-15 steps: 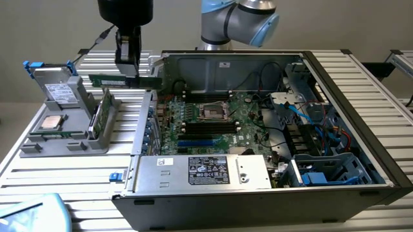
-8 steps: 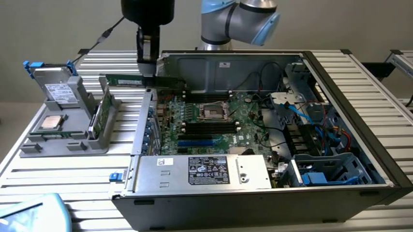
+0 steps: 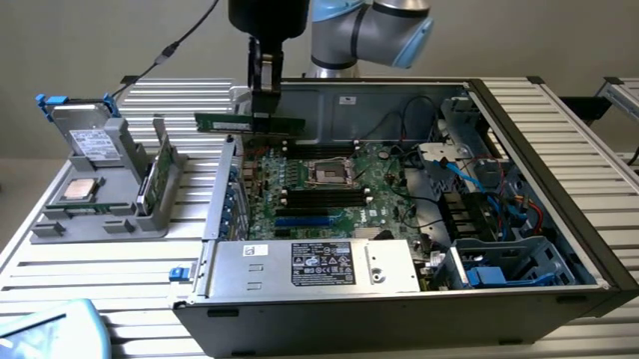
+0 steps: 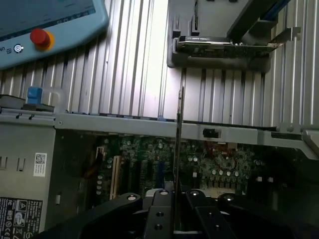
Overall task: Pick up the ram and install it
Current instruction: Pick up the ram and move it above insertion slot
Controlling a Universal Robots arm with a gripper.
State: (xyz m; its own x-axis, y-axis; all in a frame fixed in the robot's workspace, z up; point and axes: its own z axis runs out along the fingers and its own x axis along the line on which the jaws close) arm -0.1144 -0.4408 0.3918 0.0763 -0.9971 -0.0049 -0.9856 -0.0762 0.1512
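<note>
A Universal Robots arm's gripper (image 3: 263,111) is clamping the ram (image 3: 232,122), its pincer pinched narrow on the upper edge of the thin green stick. The ram is hanging level in the air, clear of everything below it, over the far corner of the open computer case (image 3: 559,149) at the exterior view's left, where the case wall is meeting the motherboard (image 3: 340,202). The black memory slots (image 3: 322,196) are lying on either side of the processor socket (image 3: 331,174), nearer the camera than the stick. In the wrist view the ram (image 4: 178,129) is showing edge-on as a thin line rising from between the dark fingers (image 4: 154,209), with the circuit board (image 4: 214,164) spreading beneath it. The power supply (image 3: 319,265) with its black label is sitting at the near end of the case. At the exterior view's left, a grey rack (image 3: 100,217) on the ribbed table (image 3: 90,269) is holding a silver drive (image 3: 92,142) upright and a square processor chip (image 3: 80,189) flat. A pale-blue teach pendant (image 3: 45,329) is lying at the near corner.
</note>
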